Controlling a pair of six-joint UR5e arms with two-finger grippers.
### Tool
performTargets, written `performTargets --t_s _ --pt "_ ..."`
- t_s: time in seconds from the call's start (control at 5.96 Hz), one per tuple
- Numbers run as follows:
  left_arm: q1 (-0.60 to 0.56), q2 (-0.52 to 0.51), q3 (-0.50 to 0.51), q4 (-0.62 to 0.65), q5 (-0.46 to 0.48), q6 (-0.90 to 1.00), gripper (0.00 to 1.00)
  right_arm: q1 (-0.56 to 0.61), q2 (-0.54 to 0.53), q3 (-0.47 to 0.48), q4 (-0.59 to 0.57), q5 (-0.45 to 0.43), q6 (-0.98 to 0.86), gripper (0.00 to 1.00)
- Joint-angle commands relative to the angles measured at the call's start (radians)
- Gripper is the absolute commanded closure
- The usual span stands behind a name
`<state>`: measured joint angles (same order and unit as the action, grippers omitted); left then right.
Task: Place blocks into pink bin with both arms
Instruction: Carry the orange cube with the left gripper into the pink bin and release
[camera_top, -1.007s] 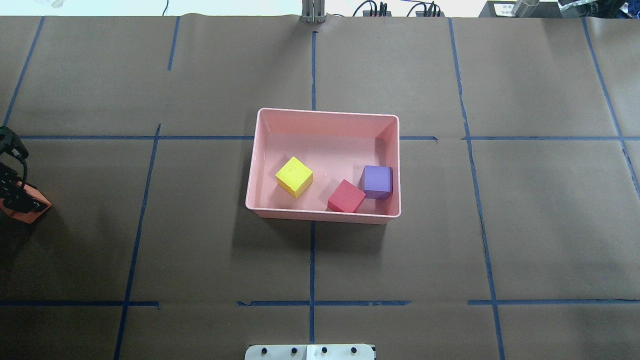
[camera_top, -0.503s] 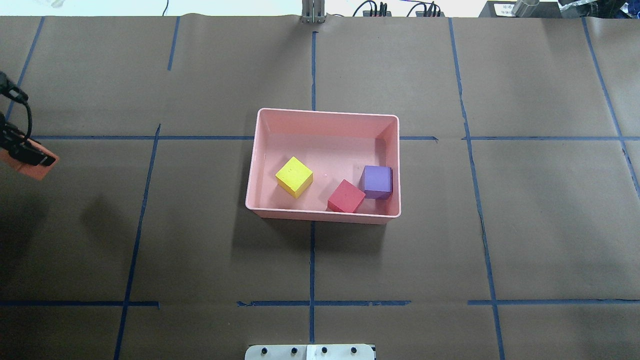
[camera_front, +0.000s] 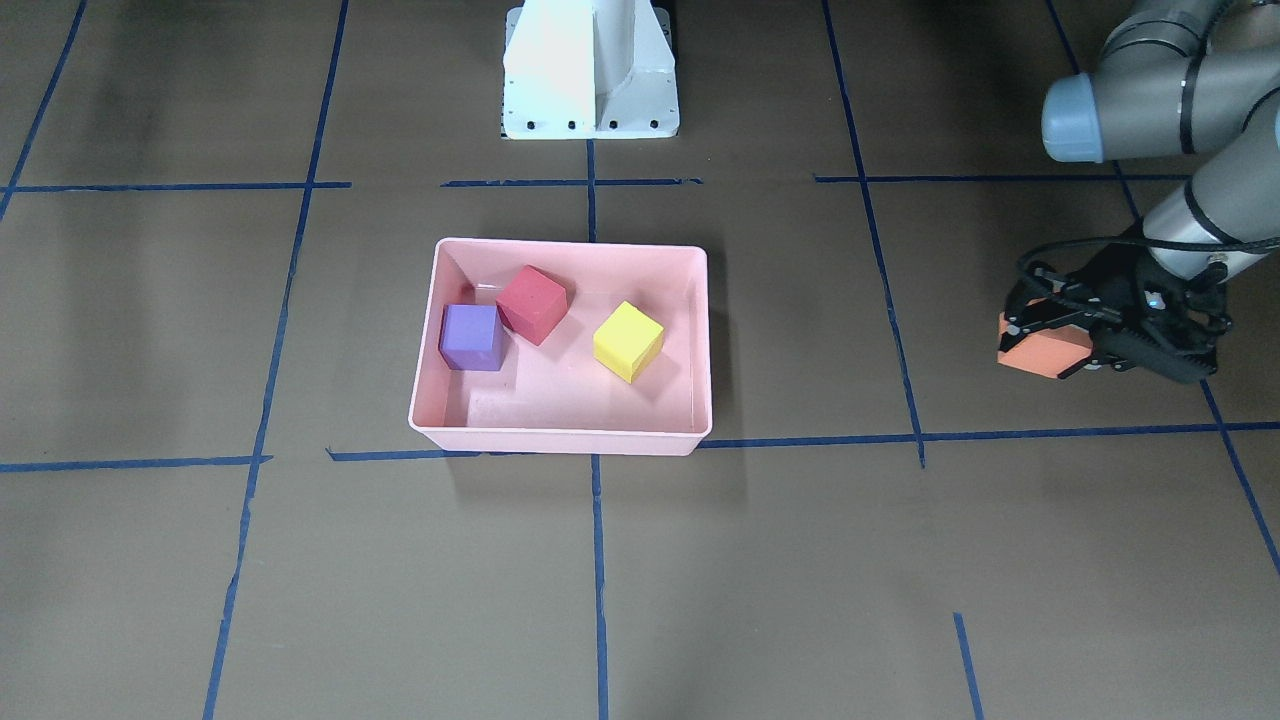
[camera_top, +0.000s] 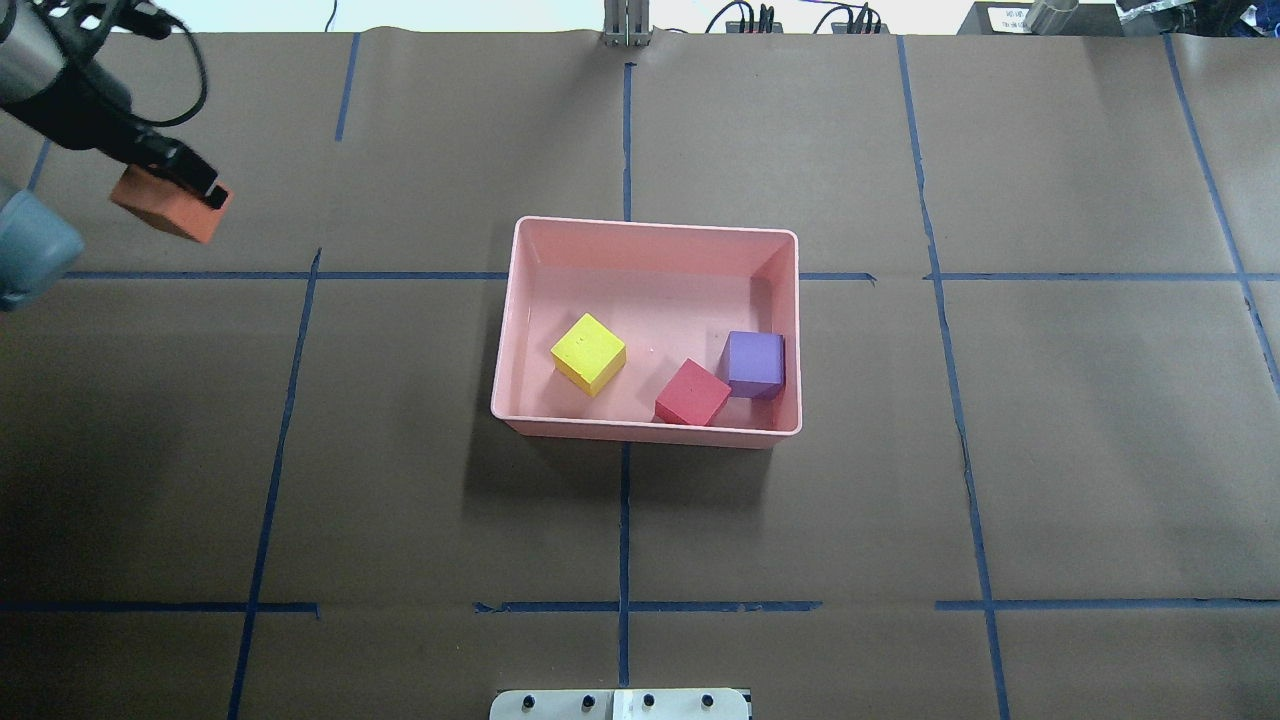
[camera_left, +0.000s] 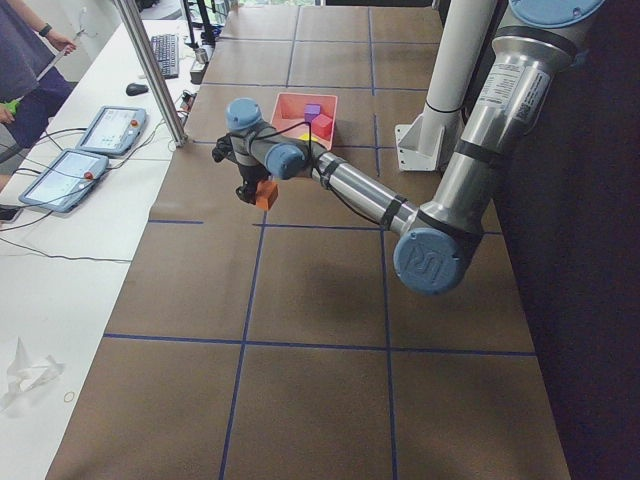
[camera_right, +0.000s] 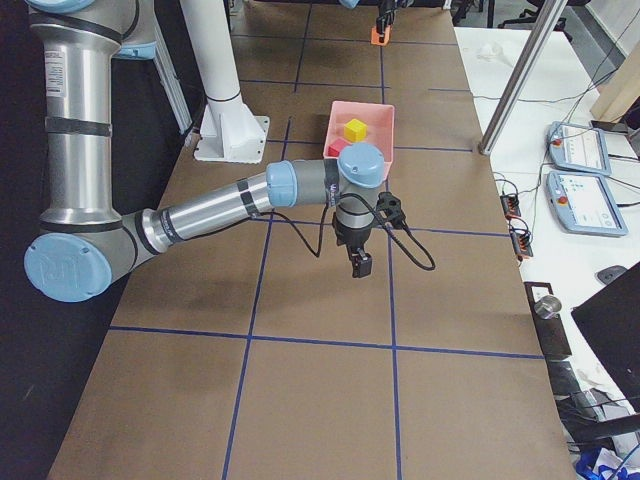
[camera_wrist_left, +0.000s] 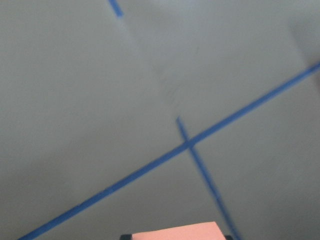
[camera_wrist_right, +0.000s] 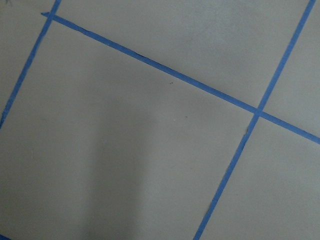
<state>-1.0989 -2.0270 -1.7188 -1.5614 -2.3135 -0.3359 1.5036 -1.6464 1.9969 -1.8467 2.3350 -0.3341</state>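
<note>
The pink bin (camera_top: 650, 224) stands mid-table and holds the yellow-green block (camera_top: 588, 353), the red block (camera_top: 692, 392) and the purple block (camera_top: 755, 363); all three also show in the front-facing view. My left gripper (camera_top: 172, 200) is shut on the orange block (camera_top: 160, 212) and holds it in the air well to the left of the bin, clear of the table (camera_front: 1040, 355). The block's top edge shows in the left wrist view (camera_wrist_left: 175, 233). My right gripper (camera_right: 357, 262) shows only in the exterior right view, over bare table; I cannot tell if it is open.
Brown paper with blue tape lines (camera_top: 624, 500) covers the table. The white pedestal base (camera_front: 590, 70) stands at the robot's edge. Operator tablets (camera_right: 575, 150) and cables lie on a side table beyond the far edge.
My left gripper has carried the orange block up off the table, away from the robot's side and a little to the right towards the bin. The blocks in the bin have not moved.
</note>
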Motion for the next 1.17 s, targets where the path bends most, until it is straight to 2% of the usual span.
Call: performTargets --t_s 0.0,0.17,0.34,0.5,0.67,0.84,1.01 --pt "0.151 -0.225 0.010 0.171 0.073 -0.282 0.47 0.097 -0.082 -0.007 -0.005 -0.002 -0.141 0.00" --pt "0.275 -0.293 0.021 0.172 0.168 -0.509 0.46 0.119 -0.139 -0.006 -0.002 -0.003 -0.128 0.00" --pt "0.340 -0.361 0.044 0.172 0.213 -0.657 0.46 0.119 -0.139 -0.032 0.004 -0.005 -0.103 0.00" --pt "0.393 -0.489 0.149 0.172 0.232 -0.780 0.45 0.118 -0.132 -0.038 0.007 -0.003 -0.045 0.00" --pt "0.469 -0.604 0.274 0.169 0.315 -0.884 0.45 0.118 -0.130 -0.038 0.007 0.004 -0.037 0.00" --pt "0.513 -0.658 0.345 0.152 0.348 -0.961 0.42 0.116 -0.130 -0.039 0.007 0.007 -0.037 0.00" --pt "0.537 -0.677 0.370 0.146 0.352 -0.971 0.21 0.118 -0.130 -0.038 0.007 0.009 -0.037 0.00"
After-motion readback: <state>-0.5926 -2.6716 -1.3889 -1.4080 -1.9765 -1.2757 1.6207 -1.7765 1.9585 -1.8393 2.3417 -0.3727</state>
